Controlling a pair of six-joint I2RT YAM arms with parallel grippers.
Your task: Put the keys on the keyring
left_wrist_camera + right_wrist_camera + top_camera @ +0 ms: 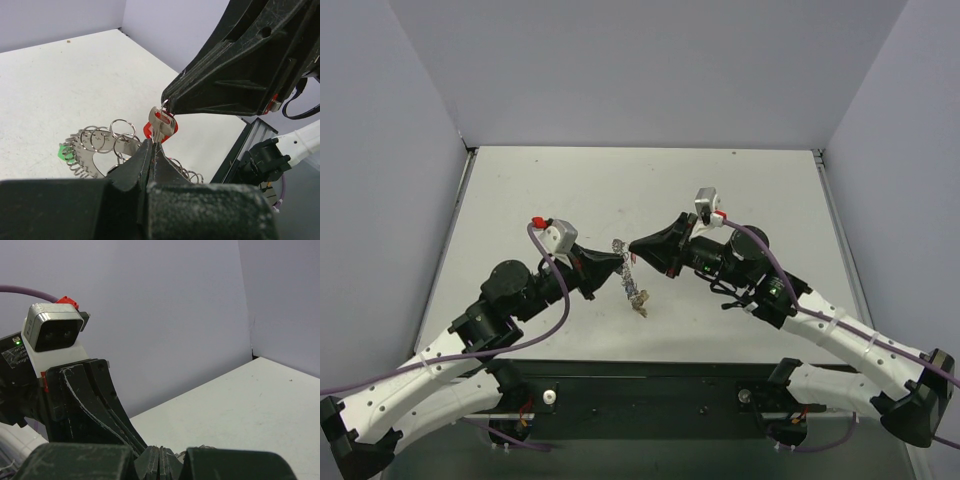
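In the left wrist view my left gripper [153, 144] is shut on the keyring and holds it above the table. My right gripper [165, 104] comes in from the upper right. Its jaws are shut, and its tip pinches a small silver ring at a key's head. The keyring [102, 142], a silvery hoop rimmed with small wire loops, is below the key. A green key [65, 152] shows at its left end. In the top view both grippers, the left [620, 262] and the right [635, 247], meet at the keyring [632, 285], whose gold-yellow tag [641, 311] is at its near end.
The white table [740, 190] is walled on three sides by grey panels. A black rail [650, 385] runs along the near edge between the arm bases. The left wrist camera block [52, 335] fills the left of the right wrist view.
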